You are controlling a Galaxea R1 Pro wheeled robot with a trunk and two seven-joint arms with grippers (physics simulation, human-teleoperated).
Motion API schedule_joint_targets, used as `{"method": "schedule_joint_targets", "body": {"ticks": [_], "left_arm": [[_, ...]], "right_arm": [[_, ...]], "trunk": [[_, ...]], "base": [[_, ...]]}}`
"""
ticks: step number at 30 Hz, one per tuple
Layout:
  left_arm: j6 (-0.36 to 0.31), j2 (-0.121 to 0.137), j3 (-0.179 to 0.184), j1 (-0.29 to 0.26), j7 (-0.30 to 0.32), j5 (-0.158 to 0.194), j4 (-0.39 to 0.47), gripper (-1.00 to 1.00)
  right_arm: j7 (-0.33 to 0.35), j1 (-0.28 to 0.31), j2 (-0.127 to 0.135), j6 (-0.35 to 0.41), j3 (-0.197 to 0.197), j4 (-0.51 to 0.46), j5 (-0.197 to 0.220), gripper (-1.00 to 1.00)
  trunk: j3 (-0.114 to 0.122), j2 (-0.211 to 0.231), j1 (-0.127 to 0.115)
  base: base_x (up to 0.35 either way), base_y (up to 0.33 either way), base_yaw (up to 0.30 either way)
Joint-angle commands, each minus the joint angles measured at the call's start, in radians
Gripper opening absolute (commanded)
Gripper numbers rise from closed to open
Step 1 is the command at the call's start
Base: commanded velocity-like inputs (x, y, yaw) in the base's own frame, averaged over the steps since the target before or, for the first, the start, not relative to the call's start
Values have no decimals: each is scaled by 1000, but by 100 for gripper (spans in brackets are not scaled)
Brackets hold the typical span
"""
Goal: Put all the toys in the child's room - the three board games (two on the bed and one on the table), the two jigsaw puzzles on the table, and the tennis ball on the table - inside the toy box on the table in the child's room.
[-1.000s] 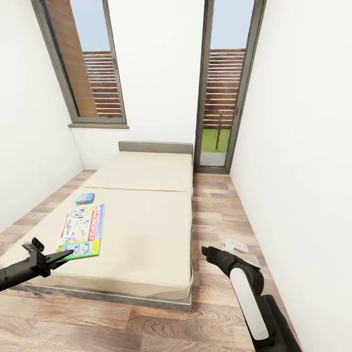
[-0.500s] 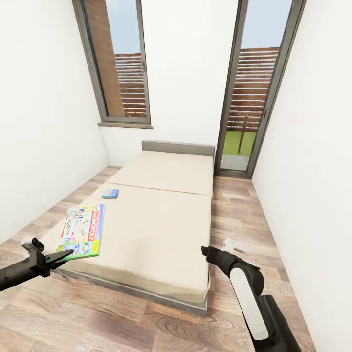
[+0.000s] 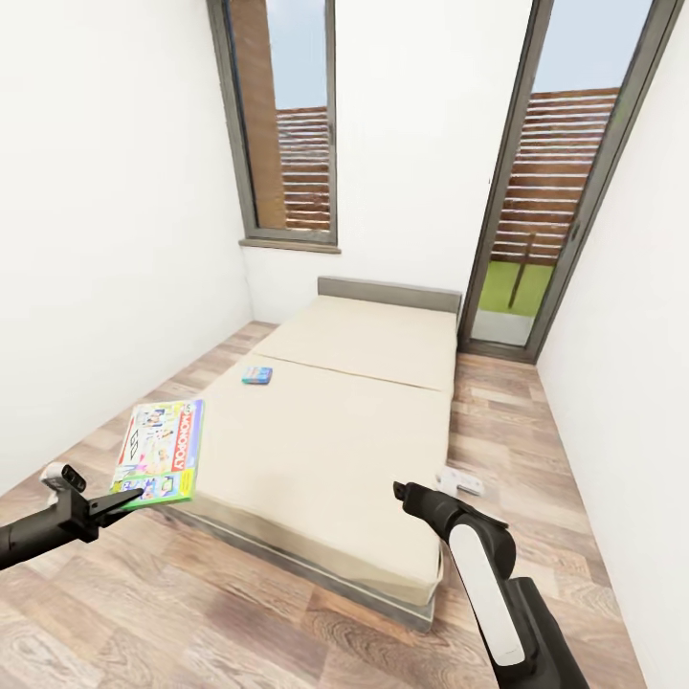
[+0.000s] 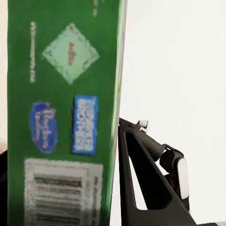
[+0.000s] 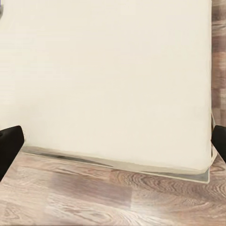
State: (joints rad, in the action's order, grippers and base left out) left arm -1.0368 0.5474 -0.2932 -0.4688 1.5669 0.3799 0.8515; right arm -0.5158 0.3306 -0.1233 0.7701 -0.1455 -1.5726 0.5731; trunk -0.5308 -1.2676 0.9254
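Note:
My left gripper [image 3: 132,496] is shut on the near end of the long yellow-red-green board game [image 3: 163,450], holding it flat in the air above the bed's near left corner and the floor. The left wrist view has the game's green printed side [image 4: 66,113] pressed against a black finger [image 4: 146,174]. A small teal-blue board game [image 3: 256,374] lies on the cream bed [image 3: 335,431] near its left edge. My right gripper [image 3: 400,491] hovers open at the bed's near right corner, its fingertips [image 5: 9,143] spread wide over the mattress edge [image 5: 117,160].
White walls close in on the left and right of the bed. A tall window [image 3: 287,124] and a glass door [image 3: 545,191] are at the far end. A small white part of my right gripper shows over the wood floor [image 3: 239,612] right of the bed.
The whole view has swung to the left, so the bed now sits further right in the picture. The long board game stays in my left gripper and now hangs past the bed's corner.

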Motion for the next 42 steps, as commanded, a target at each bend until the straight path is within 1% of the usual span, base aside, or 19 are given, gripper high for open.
{"method": "schedule_joint_targets", "body": {"ticks": [1,12,16,18,22,36,42], "left_arm": [[-10,0,1,-1,4,-1,0,-100],[-10,0,1,-1,4,-1,0,-100],[-10,0,1,-1,4,-1,0,-100],[-10,0,1,-1,4,-1,0,-100],[-10,0,2,-1,4,-1,0,-100],[-10,-1,2,-1,4,-1,0,-100],[-10,-1,2,-1,4,-1,0,-100]], "right_arm": [[-10,1,0,1,-1,-1,10,100],[-9,1,-1,0,-5,-1,11,100],[-14,1,-1,-3,-56,-1,8,100],[-16,1,-1,-4,-70,-1,7,100],[-18,1,-1,-5,-78,-1,6,100],[-17,1,-1,-5,-82,-1,5,100],[-15,1,-1,-5,-82,-1,5,100]], "trunk": [[2,7,-4],[37,84,-46],[49,112,-61],[55,126,-69],[55,126,-69],[62,126,-69],[66,126,-69]], "base": [[0,0,76],[0,0,33],[0,0,240],[0,0,277],[0,0,286],[2,0,287],[147,82,279]]}}
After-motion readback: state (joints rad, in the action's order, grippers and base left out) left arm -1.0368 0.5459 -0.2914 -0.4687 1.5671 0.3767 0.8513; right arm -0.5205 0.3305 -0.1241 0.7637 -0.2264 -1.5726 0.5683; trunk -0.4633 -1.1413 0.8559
